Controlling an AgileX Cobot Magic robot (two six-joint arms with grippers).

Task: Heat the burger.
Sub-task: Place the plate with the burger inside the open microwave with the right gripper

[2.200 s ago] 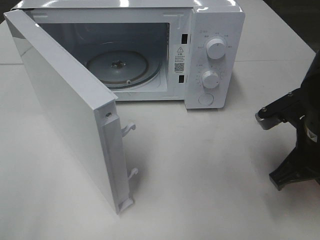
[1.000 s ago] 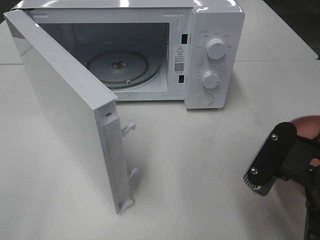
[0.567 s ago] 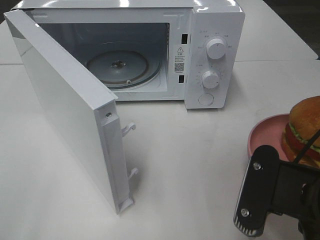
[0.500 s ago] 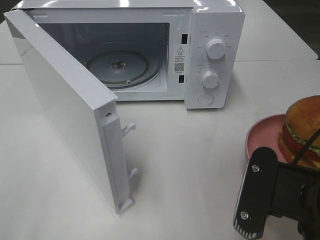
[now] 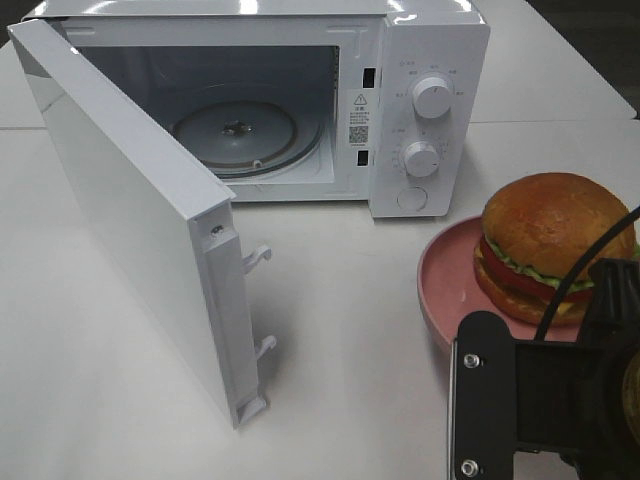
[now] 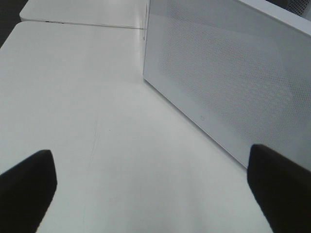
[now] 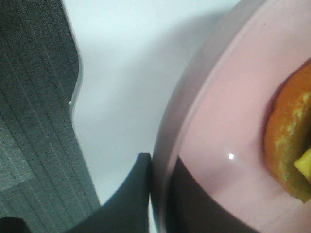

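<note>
The burger (image 5: 555, 245), with its golden-brown bun, lettuce and tomato, sits on a round pink plate (image 5: 445, 290) at the right, in front of the microwave's control panel. My right gripper (image 7: 163, 194) is shut on the plate's rim (image 7: 204, 97), one finger above it and one below. The burger's edge (image 7: 291, 141) shows on the plate in the right wrist view. In the exterior view the right arm's black body (image 5: 530, 410) hides the grip. My left gripper (image 6: 153, 194) is open with nothing between its fingers, over bare table beside the microwave's door (image 6: 228, 73).
The white microwave (image 5: 430, 100) stands at the back, its door (image 5: 130, 220) swung wide open to the left and its glass turntable (image 5: 235, 130) bare. White table lies between the open door and the plate. The table's edge and dark floor (image 7: 34, 97) show beside the plate.
The right arm has brought the pink plate with the burger in from the right edge and leftward, toward the microwave's front. The microwave and its door have not moved.
</note>
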